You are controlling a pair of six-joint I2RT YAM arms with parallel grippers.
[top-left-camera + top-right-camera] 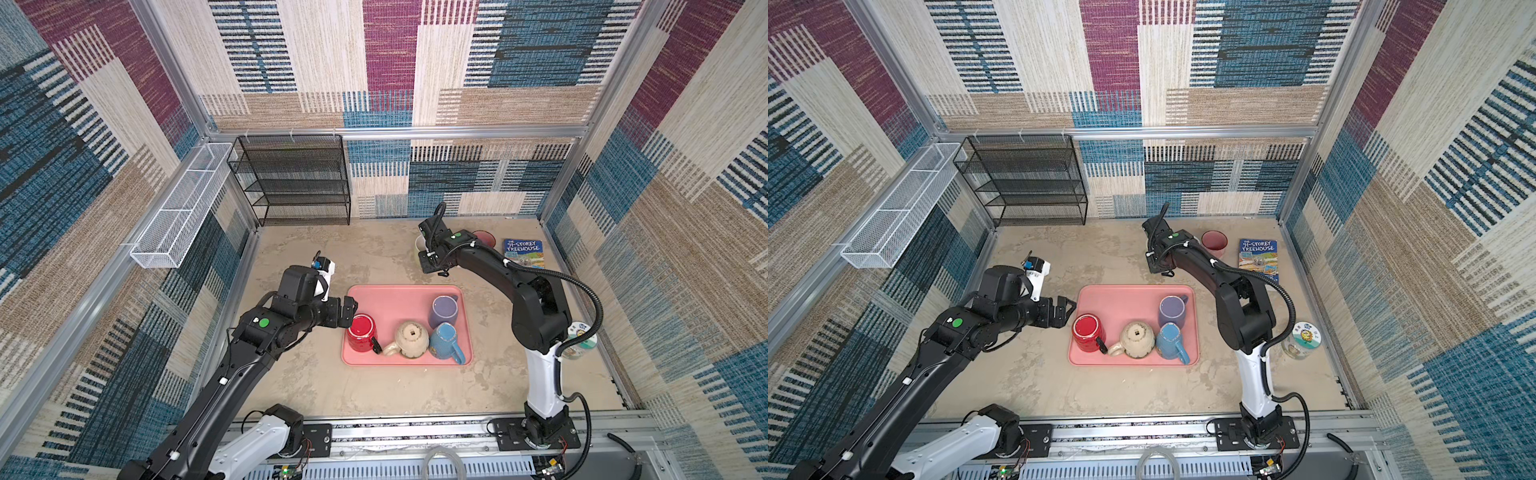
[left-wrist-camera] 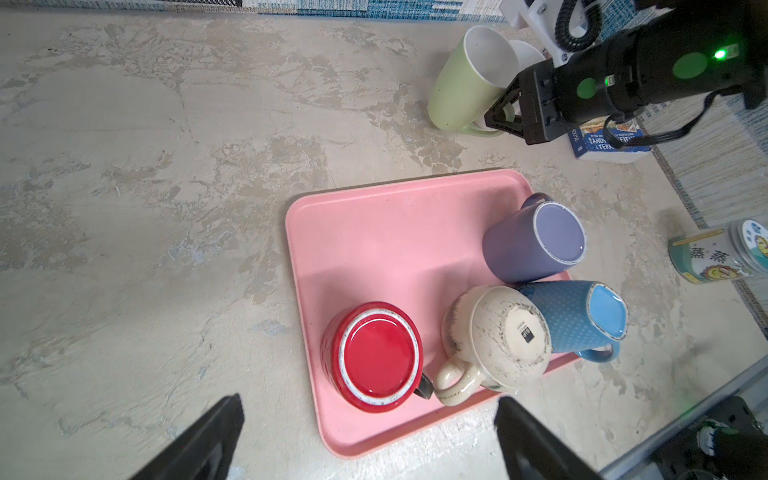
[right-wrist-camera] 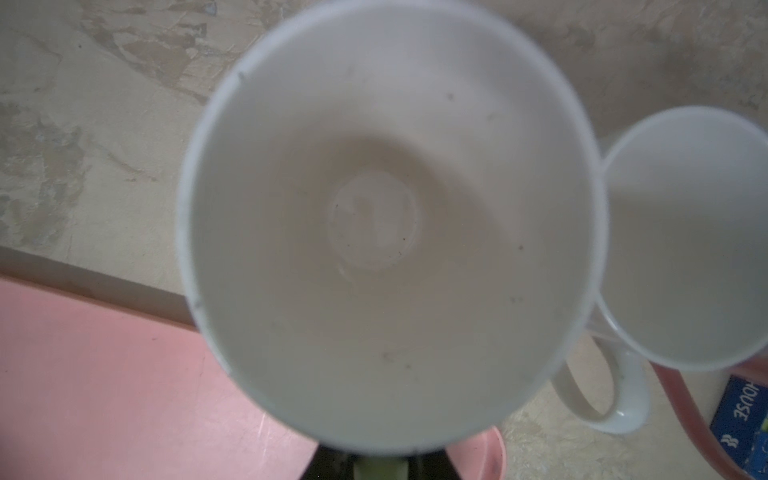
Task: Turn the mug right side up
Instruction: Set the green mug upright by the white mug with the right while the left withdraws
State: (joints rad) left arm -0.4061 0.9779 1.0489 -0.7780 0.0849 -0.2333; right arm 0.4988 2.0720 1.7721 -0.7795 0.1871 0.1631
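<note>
Standing nearest on the table (image 1: 332,382), a pink tray (image 1: 390,303) carries four mugs, all mouth down. The red mug (image 1: 360,332) is at its 8 o'clock corner, the cream mug (image 1: 411,338) at 6, the blue mug (image 1: 444,340) just beside it at 5, and the purple mug (image 1: 444,309) at 2. The left gripper (image 1: 353,312) hovers at the tray's 9 o'clock edge, just beside the red mug, jaws wide apart and holding nothing. A labelled jar (image 1: 1302,340) stands off the tray at 3 o'clock.

Beyond the tray at 1 o'clock, the right gripper (image 2: 500,118) is clamped on the handle of the green mug (image 2: 465,83), which is tilted with its mouth up and white interior showing. A white mug (image 3: 685,241) sits just beside it. A maroon cup (image 1: 1214,242) and a book (image 1: 524,252) lie toward 2 o'clock. A black wire rack (image 1: 297,183) stands against the back wall at 11 o'clock.
</note>
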